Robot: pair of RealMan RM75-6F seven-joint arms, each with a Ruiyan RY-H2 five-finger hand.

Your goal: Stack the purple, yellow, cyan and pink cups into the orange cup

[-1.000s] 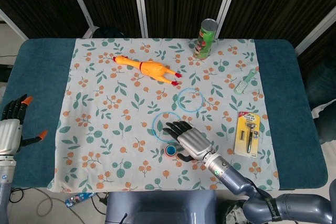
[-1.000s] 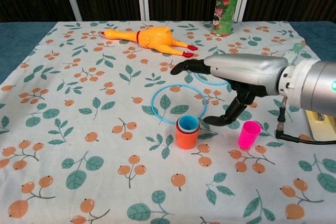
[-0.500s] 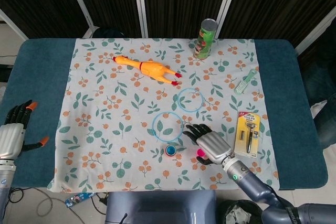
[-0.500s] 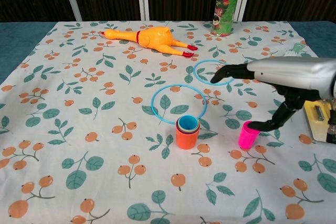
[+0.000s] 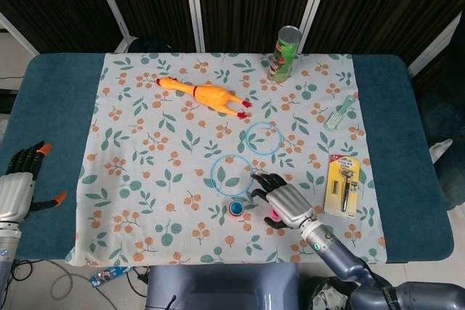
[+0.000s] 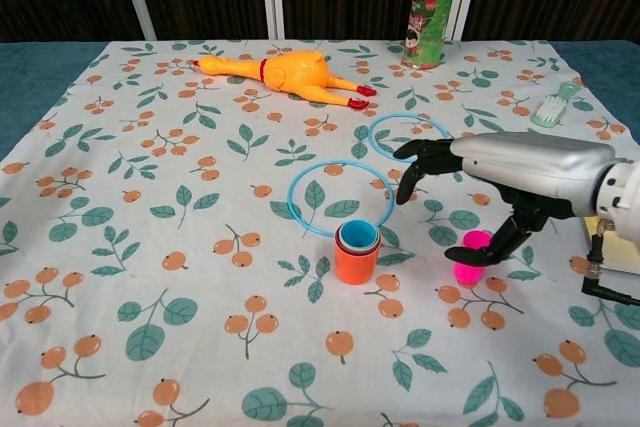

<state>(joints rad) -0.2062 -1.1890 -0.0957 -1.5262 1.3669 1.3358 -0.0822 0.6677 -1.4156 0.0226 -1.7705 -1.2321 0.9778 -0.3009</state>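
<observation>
Since half second ago our right hand (image 6: 500, 172) slid back left, fingers curling over small pink plastic cup (image 6: 470, 257), lower right of frame; firm hold? Cannot tell. Orange plastic cup (image 6: 355, 263) at frame middle already holds purple, yellow, cyan. Pink left. Left hand (image 5: 20, 186) wide, holding nothing.

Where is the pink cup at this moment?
In the chest view, the pink cup stands right of the orange cup, under the right hand, whose thumb touches it.

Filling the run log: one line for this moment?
right hand closing around pink cup | orange cup holds nested cups | left hand idle
</observation>
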